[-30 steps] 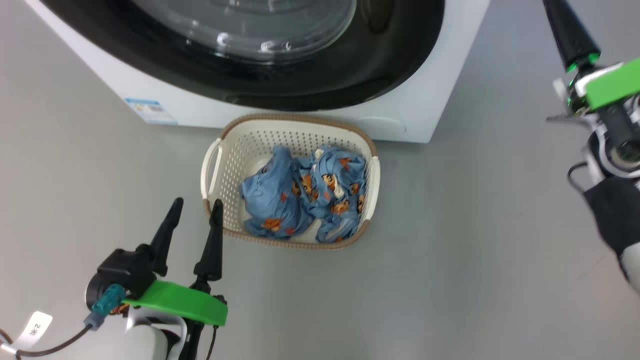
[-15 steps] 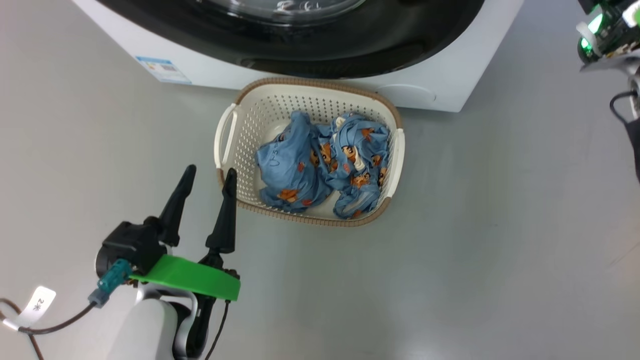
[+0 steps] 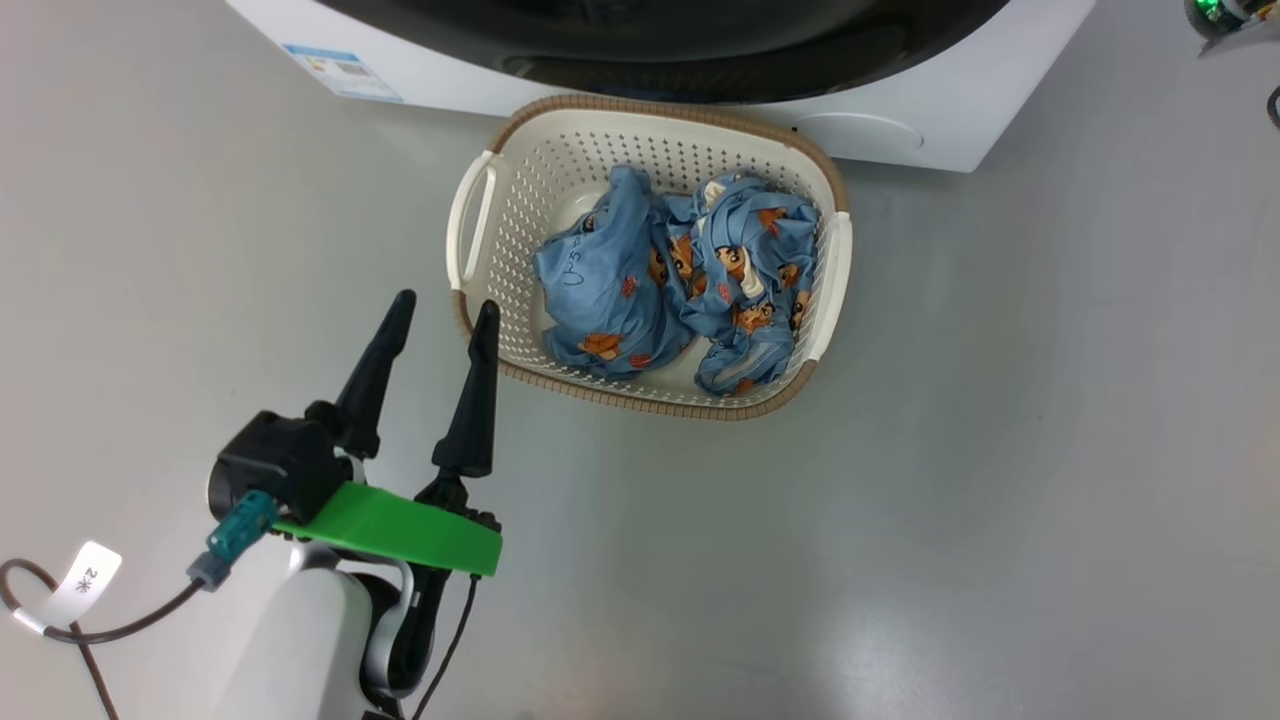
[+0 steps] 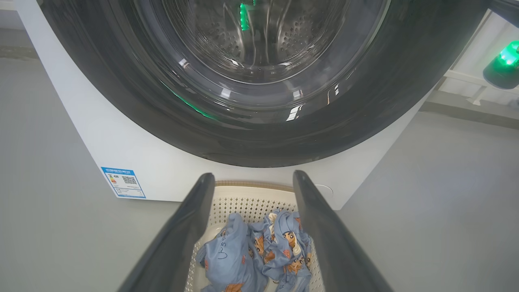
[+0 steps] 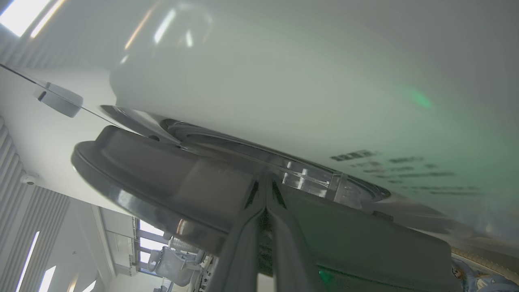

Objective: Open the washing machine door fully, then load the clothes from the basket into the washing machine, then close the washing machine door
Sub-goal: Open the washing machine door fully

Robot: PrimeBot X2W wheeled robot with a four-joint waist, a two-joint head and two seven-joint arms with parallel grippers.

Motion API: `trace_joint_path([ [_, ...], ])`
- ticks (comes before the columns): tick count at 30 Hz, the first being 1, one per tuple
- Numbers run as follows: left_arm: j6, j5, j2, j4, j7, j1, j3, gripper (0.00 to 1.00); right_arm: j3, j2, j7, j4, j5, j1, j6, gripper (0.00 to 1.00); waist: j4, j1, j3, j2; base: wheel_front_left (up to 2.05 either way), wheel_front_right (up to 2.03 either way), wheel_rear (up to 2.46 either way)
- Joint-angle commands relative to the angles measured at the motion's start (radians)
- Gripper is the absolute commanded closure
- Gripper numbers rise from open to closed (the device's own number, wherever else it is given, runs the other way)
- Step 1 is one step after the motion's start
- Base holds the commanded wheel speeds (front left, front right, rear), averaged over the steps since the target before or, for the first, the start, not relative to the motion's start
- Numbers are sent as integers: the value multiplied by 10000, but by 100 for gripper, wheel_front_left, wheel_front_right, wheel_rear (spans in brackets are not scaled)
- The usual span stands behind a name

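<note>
Black gloss of the door (image 5: 162, 174) lies right at my right tool (image 5: 265, 183). Its fingers are pressed together with nothing between them, tips at the rim's edge; I cannot tell whether they touch it. From that wrist the door seems to stand a little off the washer (image 3: 900, 115), its glass bowl showing in the gap. So I judge the opening step is in hand, not done.

My left tool (image 3: 445, 300) is spread wide and empty over the floor (image 3: 1000, 450), just beside the basket (image 3: 520, 200). The clothes (image 3: 680, 280) all lie in the basket, just before the washer. Next I must catch the rim and swing the door fully out above the basket before my left tool goes for cloth.
</note>
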Motion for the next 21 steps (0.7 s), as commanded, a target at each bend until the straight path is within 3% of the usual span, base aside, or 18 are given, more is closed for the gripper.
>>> trace_joint_path([
  [1,78,-91,202,-272,-65,-117,261,0,38,158,69,-194,-188,-141,16,100,76,0,94,-1,0,0,0],
  [21,131,52,202,-248,-65,-142,292,0,431,525,736,-478,-658,302,16,100,-30,0,-180,-1,0,0,0],
])
